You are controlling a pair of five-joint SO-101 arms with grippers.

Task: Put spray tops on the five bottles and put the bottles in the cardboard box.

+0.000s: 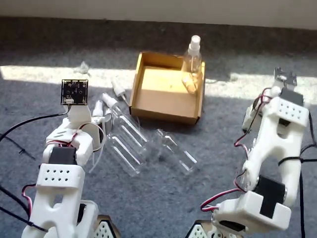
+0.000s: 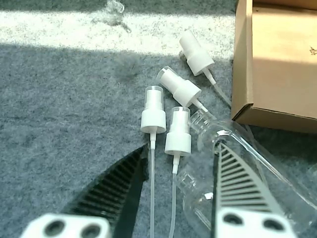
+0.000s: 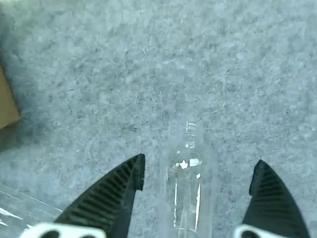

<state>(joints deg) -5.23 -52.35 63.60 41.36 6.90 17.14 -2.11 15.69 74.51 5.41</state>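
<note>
The cardboard box [image 1: 148,106] lies open at the back middle, and one clear bottle with a white spray top [image 1: 192,62] stands in its right corner. Several capless clear bottles [image 1: 126,141] lie on the carpet in front of the box. My left gripper [image 2: 181,148] is open just above two white spray tops [image 2: 152,113] with long tubes and the neck of a lying bottle [image 2: 218,168]. Two more spray tops [image 2: 179,85] lie beyond, toward the box wall [image 2: 242,64]. My right gripper [image 3: 199,162] is open, with a lying clear bottle [image 3: 185,191] on the carpet between its fingers.
Grey carpet covers the whole work area, with a bright sunlit strip across the back. A small clear cap [image 1: 83,67] lies left of the box. Black cables [image 1: 20,126] trail off by the left arm. A box corner [image 3: 7,106] edges the right wrist view.
</note>
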